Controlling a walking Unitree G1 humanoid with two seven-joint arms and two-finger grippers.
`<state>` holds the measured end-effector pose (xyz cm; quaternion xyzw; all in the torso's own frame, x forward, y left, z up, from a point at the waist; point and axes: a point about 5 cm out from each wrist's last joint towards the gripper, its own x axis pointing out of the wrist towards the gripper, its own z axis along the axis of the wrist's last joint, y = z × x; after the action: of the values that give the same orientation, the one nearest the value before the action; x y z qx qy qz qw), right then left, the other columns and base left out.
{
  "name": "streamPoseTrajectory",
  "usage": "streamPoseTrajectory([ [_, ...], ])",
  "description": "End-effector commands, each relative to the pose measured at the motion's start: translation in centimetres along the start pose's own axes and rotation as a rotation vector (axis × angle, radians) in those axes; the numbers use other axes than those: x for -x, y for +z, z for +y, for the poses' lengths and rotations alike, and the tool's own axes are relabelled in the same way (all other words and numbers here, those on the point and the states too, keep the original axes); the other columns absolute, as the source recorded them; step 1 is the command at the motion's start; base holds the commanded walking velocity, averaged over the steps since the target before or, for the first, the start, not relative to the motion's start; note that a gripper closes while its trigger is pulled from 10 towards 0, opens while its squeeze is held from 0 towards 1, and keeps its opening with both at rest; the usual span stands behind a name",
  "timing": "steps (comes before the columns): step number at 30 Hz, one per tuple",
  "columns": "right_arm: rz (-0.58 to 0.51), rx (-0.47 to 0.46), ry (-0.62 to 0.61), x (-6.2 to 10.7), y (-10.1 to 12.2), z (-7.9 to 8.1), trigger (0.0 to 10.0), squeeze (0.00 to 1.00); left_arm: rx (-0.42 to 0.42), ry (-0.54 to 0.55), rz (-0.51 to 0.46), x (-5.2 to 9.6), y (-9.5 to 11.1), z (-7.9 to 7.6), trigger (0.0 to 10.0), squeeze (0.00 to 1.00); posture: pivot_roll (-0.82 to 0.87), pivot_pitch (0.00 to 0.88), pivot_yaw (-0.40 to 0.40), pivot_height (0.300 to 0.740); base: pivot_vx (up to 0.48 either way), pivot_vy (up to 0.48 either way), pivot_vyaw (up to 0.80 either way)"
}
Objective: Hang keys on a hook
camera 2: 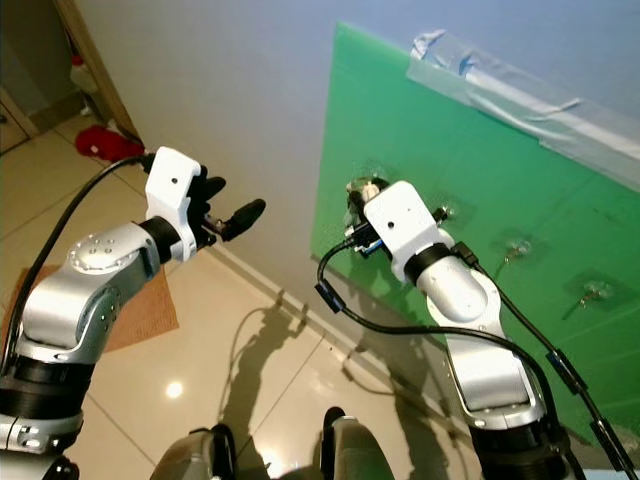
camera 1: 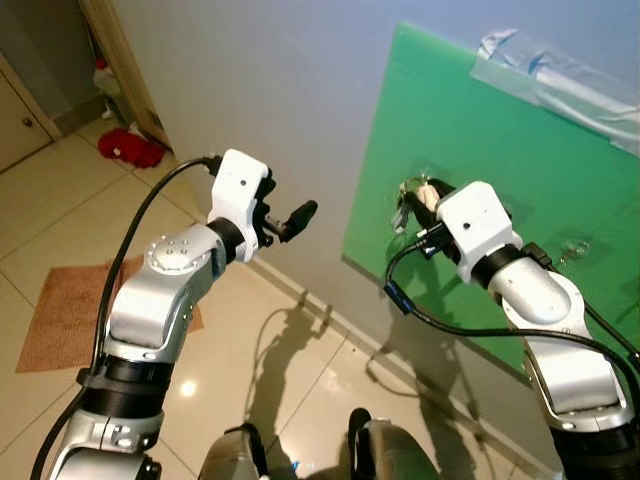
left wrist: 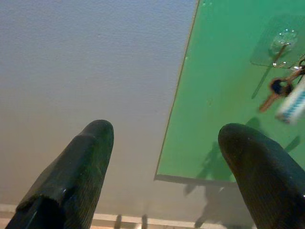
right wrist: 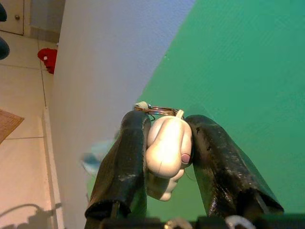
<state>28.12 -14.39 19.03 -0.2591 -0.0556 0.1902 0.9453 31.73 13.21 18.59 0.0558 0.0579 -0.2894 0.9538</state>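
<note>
Keys (right wrist: 164, 148) sat pinched by their pale rubbery charm between the right gripper (right wrist: 167, 157) fingers, the metal ring poking out above, right against the green board (camera 1: 520, 170). They looked light, loose and prone to swing, so the soft charm seemed the surest hold. The left gripper (left wrist: 167, 167) hung spread and empty, and its wrist view showed a clear stick-on hook (left wrist: 281, 43) with keys dangling near it.

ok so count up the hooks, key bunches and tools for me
hooks on the green board: 4
key bunch: 1
tools: 2, left tool open, right tool shut on the key bunch
total: 7
</note>
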Motion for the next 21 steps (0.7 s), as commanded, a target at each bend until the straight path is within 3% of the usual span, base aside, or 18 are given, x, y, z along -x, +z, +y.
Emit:
streamPoseTrajectory([
  [1,0.001,0.03,-0.01,-0.1,0.0,-0.2,0.0,0.0,-0.01,-0.016,-0.001,0.0,0.3,-0.3,10.0,0.0,-0.11,0.191,-0.04,0.74,0.0,0.0,0.0],
  [8,0.016,-0.019,-0.013,-0.9,-0.3,0.0,0.0,0.0,-0.009,-0.015,-0.003,0.1,0.4,-0.1,10.0,0.0,-0.11,0.198,-0.041,0.74,0.0,0.0,0.0],
  [13,0.064,-0.081,-0.021,-1.9,-2.0,0.5,0.0,0.0,-0.009,-0.007,0.001,0.4,0.4,0.1,10.0,0.0,-0.09,0.206,-0.04,0.74,0.0,0.0,0.0],
  [21,0.094,-0.139,-0.04,-2.2,-2.8,0.7,0.0,0.0,-0.013,0.005,0.007,0.7,0.4,0.4,10.0,0.0,-0.07,0.21,-0.039,0.74,0.0,0.0,0.0],
])
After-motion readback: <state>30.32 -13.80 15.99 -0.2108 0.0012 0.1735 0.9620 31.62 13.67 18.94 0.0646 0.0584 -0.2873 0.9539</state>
